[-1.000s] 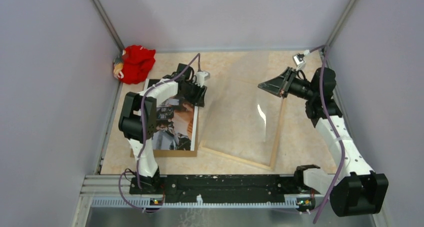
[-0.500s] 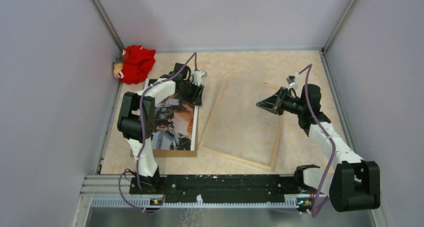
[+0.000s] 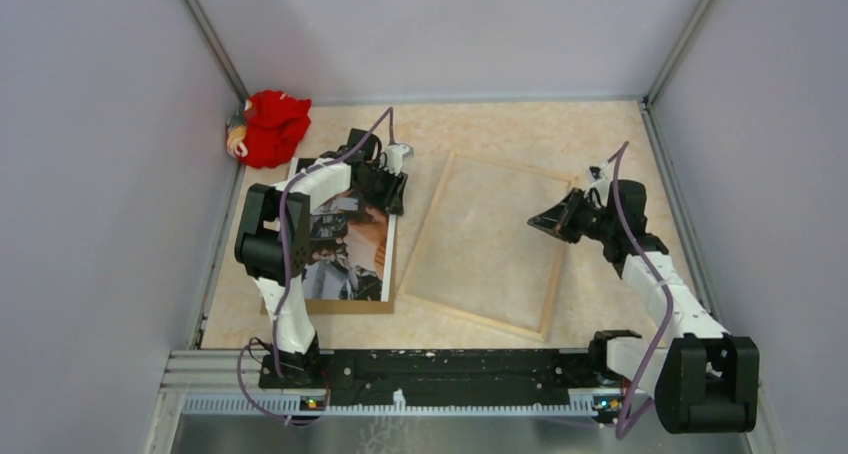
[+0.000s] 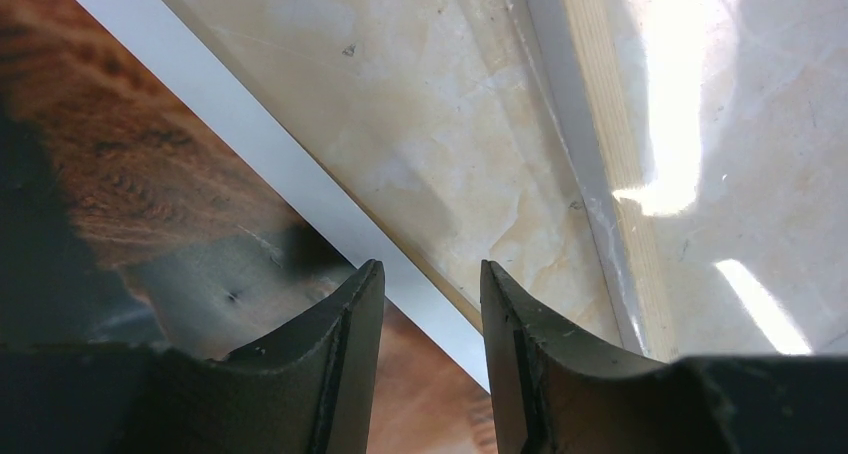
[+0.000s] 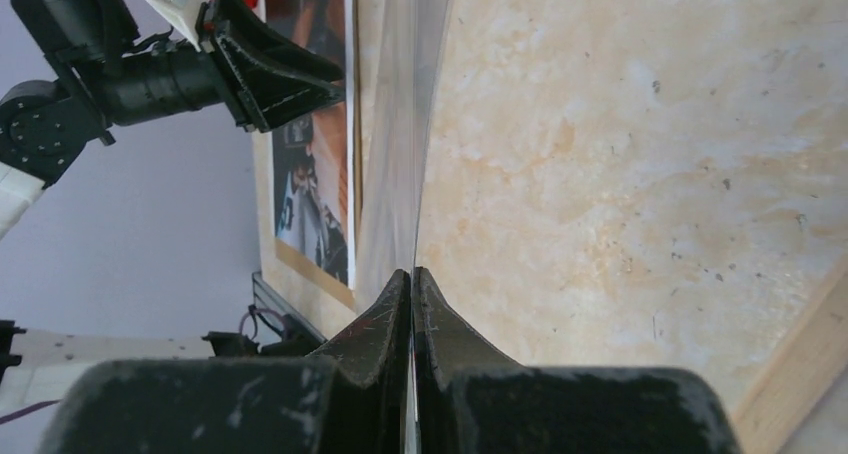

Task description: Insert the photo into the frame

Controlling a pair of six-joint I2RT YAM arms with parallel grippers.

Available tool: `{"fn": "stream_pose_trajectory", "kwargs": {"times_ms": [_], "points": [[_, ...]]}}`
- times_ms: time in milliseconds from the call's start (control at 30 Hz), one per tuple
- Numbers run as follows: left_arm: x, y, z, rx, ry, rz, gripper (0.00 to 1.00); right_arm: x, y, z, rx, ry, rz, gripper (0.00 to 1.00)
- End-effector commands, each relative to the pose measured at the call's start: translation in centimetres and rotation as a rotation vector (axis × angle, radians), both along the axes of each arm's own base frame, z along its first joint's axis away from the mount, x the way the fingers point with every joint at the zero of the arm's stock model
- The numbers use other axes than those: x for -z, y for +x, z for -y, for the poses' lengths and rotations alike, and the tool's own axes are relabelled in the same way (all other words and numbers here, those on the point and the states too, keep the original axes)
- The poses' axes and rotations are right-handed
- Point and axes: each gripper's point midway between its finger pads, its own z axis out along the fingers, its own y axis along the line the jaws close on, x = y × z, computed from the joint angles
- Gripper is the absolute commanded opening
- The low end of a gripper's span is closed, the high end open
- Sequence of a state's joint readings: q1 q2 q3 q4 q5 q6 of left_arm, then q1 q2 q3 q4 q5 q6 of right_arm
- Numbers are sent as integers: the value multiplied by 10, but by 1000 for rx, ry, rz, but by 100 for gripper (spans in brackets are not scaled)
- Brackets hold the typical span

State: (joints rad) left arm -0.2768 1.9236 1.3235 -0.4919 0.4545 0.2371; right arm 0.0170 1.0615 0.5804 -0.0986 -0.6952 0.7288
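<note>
Left of the frame (image 3: 470, 315), just beside its left rail, the photo (image 3: 350, 249) lies flat and face up on a brown backing board (image 3: 330, 306), which shows as a strip along the photo's near edge. The frame lies flat on the table (image 3: 500, 124), pale wood back upward, turned slightly out of square with the photo. The left gripper (image 3: 392, 192) is positioned over the far corner of the photo nearest the frame. Its jaws stand about half open with nothing clamped between them, and the left wrist view shows the photo's white border passing beneath the gap. The right gripper (image 3: 540, 221) sits at the frame's right rail, on the side away from the photo. Its jaws are fully closed, pinching the edge of a clear pane (image 5: 400, 174) that extends over the frame's opening. The pane is not fully seated in the frame. Beyond the photo, in the table corner farthest from the frame, lies a red cloth bundle (image 3: 272, 126).
</note>
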Motion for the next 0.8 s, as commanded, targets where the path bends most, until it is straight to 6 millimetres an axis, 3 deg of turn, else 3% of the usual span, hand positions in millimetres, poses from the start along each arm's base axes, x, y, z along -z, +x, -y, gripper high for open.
{"fn": "stream_pose_trajectory", "kwargs": {"times_ms": [0,767], "points": [[-17,1,5,5,-35,37,47,4,3,24,76,-103,47,0],[-6,-22,30,77,-30,14,47,24,4,39,160,-124,17,0]]}}
